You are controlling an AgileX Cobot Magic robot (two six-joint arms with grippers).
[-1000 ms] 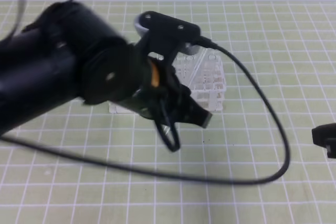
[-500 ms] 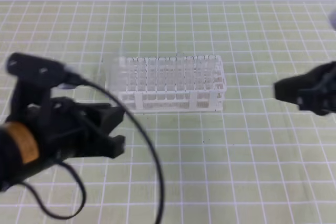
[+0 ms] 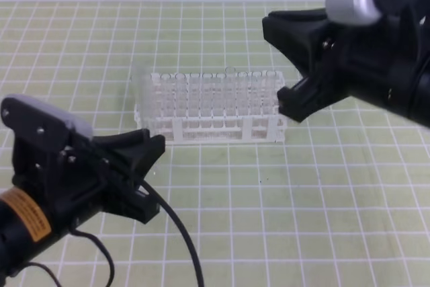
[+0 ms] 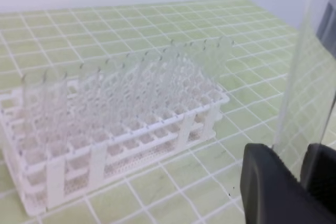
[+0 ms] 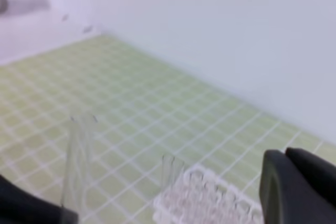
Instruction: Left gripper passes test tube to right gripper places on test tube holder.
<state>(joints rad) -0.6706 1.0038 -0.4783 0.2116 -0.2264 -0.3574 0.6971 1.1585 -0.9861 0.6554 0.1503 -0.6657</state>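
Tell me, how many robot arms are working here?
2. The left arm's end effector is low at the near left; the right arm's end effector hangs at the upper right, over the white rack's end.

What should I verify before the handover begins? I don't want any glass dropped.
1. Test tube gripped by the left gripper: ok, it stands upright between the fingers.
2. Right gripper empty: ok, nothing is between its fingers.
3. Right gripper open to receive: not ok, its jaws are shut.
4. Grippers close enough to pass: not ok, in the high view they sit apart, near opposite ends of the test tube holder.
5. Free hole in the holder: cannot tell, the clear tubes blur together.
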